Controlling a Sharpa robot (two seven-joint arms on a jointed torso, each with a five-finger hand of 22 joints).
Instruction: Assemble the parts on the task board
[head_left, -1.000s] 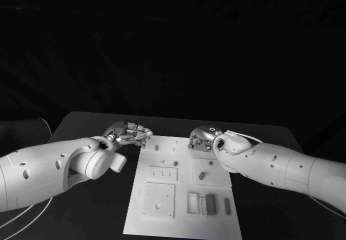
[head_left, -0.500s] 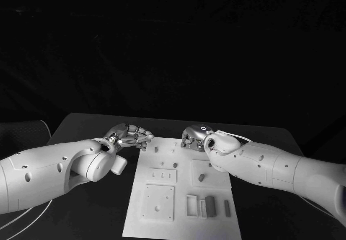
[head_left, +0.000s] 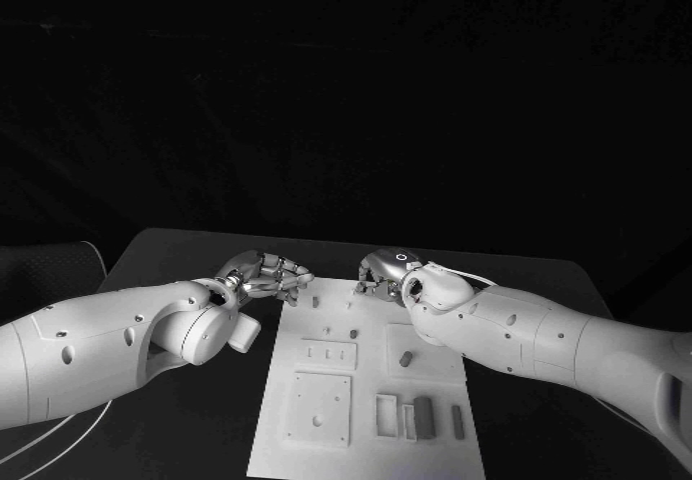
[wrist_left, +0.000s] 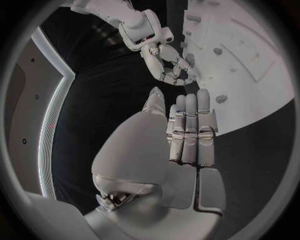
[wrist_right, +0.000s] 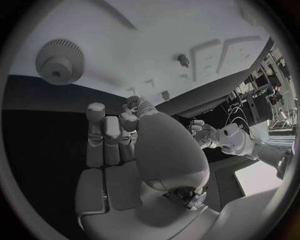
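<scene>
**A:** What are the hands doing? The left hand (head_left: 265, 275) looks curled at the far left corner of the task board (head_left: 361, 440). I can't tell if it's holding anything.

**B:** Same with the right hand (head_left: 381, 273), fingers bent over the board's far edge, can't tell either. There's a gear (wrist_right: 60, 62) on the board just beyond its fingertips, and several small parts (head_left: 407, 357) mid-board.

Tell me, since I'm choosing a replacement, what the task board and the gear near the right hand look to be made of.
The task board looks like matte white plastic: flat, even, with no glare and raised moulded panels. The gear looks like pale plastic too, matte with crisp teeth, though painted metal cannot be ruled out.
</scene>
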